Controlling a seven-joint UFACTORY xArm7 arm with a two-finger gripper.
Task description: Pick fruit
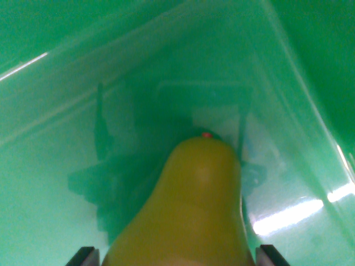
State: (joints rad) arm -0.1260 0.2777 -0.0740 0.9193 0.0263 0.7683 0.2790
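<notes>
**A:** One pear (191, 210) fills the near middle of the wrist view, yellow-green, its narrow end pointing far and tipped with a small red dot. Its wide end is cut off by the bottom edge.

**B:** And the gripper (177, 256)?

**A:** Only two dark finger (83, 256) tips show, one at each bottom corner of the pear, left and right. They sit just beside its flanks, so the jaws stand about a pear's width apart. Whether they press on it or merely flank it, I cannot tell; the contact points are out of frame.

**B:** What is under it?

**A:** A glossy green surface (66, 183), blurred, with pale streaks of glare on the left and bright patches at the right. It seems to fold into slanted walls, like a bin, but the shape is hard to make out.

**B:** The dark patch behind the pear?

**A:** A murky reflection or shadow, seemingly of the arm; details are unreadable.
</notes>
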